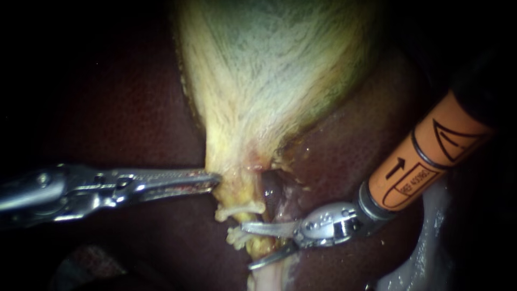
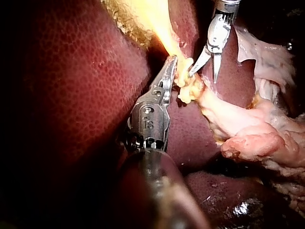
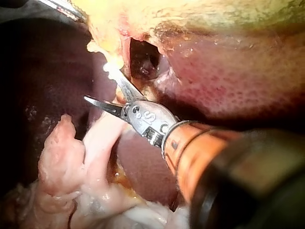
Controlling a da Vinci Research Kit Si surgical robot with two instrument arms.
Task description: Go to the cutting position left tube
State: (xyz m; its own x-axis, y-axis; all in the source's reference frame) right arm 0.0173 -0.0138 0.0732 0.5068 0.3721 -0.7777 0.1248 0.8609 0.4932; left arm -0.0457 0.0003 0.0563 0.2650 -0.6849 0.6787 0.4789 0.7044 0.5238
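Endoscope view shows the left instrument [image 1: 214,180] coming in level, its slim jaws closed on the edge of the gallbladder [image 1: 269,81] where the pale sac narrows to a yellow neck. Below that neck a yellowish tube [image 1: 254,245] runs down over the dark liver [image 1: 350,161]. The right instrument [image 1: 246,246], with an orange sleeve [image 1: 425,156] on its shaft, holds its two blades spread wide, one higher and one lower across the near face of the tube. Whitish tags [image 1: 239,210] stick out from the tube near the upper blade; whether they are clips I cannot tell. Left wrist view adds what the endoscope cuts off: the tube runs on into loose pink tissue [image 2: 257,138] beyond the blades. Right wrist view looks straight into a dark hole [image 3: 143,59] in the tissue just past the upper blade, only a dim slit from the endoscope
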